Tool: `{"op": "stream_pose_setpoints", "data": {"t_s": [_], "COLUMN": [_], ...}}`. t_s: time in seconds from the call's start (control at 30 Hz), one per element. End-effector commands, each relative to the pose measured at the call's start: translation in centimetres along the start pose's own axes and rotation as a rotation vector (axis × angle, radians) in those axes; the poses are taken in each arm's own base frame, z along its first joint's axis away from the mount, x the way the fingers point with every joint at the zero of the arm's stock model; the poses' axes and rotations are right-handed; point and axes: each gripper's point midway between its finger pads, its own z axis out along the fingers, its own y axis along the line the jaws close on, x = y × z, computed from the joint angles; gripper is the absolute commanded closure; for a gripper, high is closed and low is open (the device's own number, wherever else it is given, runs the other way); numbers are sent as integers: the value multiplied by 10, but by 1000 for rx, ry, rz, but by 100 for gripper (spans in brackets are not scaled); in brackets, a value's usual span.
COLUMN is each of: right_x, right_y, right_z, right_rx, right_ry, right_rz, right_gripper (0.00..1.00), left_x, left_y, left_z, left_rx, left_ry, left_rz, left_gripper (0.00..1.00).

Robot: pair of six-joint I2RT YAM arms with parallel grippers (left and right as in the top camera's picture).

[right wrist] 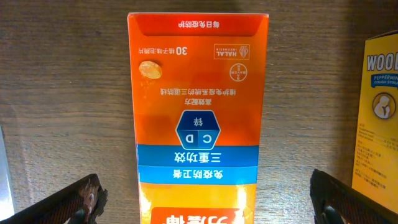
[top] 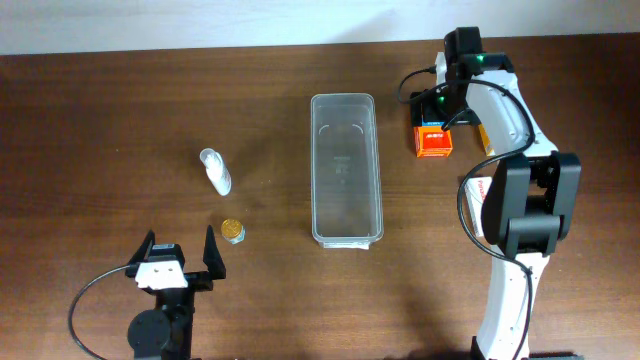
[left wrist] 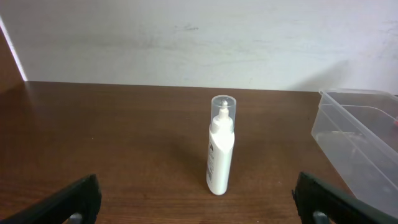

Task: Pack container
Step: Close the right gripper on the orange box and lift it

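brown table (right wrist: 62,93), right hand (right wrist: 214,202) spread wide over orange box (right wrist: 198,93)

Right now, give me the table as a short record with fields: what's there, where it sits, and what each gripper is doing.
container: clear bin, table centre, nothing visible inside
white bottle: upright, left of the container
gold round item: between the bottle and the left gripper
orange box: right of the container
yellow box: beside the orange box
left gripper: open, empty
right gripper: open, a finger on either side of the orange box
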Motion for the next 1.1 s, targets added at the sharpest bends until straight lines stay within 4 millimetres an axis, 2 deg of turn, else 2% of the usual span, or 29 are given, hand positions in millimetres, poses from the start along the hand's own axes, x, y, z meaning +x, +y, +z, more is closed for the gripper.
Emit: {"op": "stream_pose_setpoints", "data": {"t_s": [0.0, 0.23, 0.43, 0.77, 0.87, 1.07], "right_x": [0, 7, 0, 7, 7, 11], "right_y": [2, 2, 6, 6, 8, 15], "right_z": [8, 25, 26, 39, 40, 47], "right_rx": [-2, -3, -23, -22, -23, -25], "right_ry": [6, 41, 15, 44, 45, 60], "right_rz": [-23, -21, -23, -23, -27, -40], "right_gripper": [1, 1, 1, 1, 7, 8], "left_x": [1, 1, 1, 1, 1, 1], "left_y": [-1, -1, -1, -1, -1, -1], "left_z": [0, 0, 0, 0, 0, 0], "left_rx": [10, 10, 10, 10, 10, 10], "left_ry": [1, 1, 1, 1, 1, 1], "left_rz": [19, 19, 19, 19, 19, 19], "left_gripper": [1, 1, 1, 1, 1, 1]}}
